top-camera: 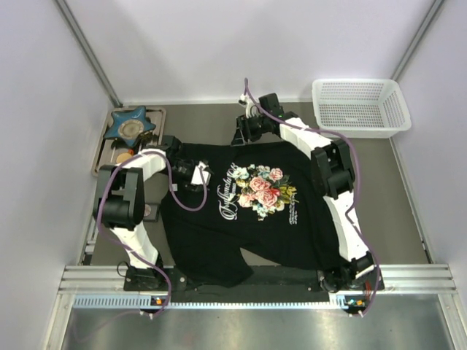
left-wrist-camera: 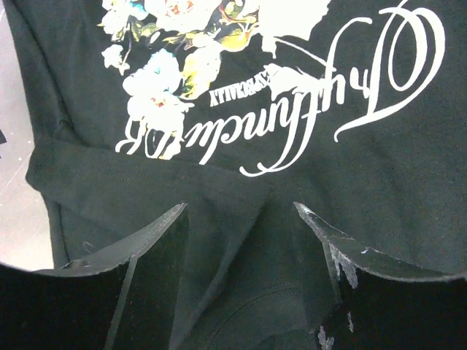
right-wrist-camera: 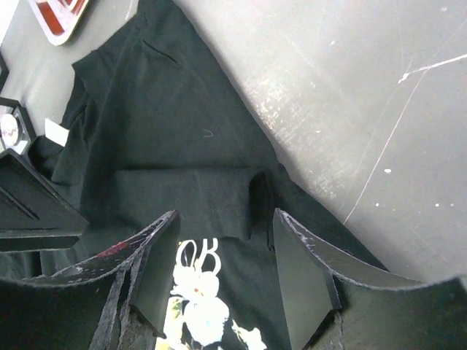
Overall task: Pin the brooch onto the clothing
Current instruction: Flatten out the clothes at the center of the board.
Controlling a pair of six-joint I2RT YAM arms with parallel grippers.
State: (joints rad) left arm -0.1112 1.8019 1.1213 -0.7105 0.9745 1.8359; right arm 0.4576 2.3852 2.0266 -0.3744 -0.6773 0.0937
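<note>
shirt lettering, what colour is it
White cursive lettering on the black T-shirt. It shows best in the left wrist view.

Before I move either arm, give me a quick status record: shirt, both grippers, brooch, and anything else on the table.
shirt: black T-shirt spread on the table, slightly rumpled, rose print facing up
left gripper: open, above a raised crease near the lettering, holding nothing
right gripper: open, above a fold at the shirt's edge, holding nothing
brooch: in neither gripper; cannot pick it out for certain
other items: blue star dish on a tray, far left; white basket, far right
</note>
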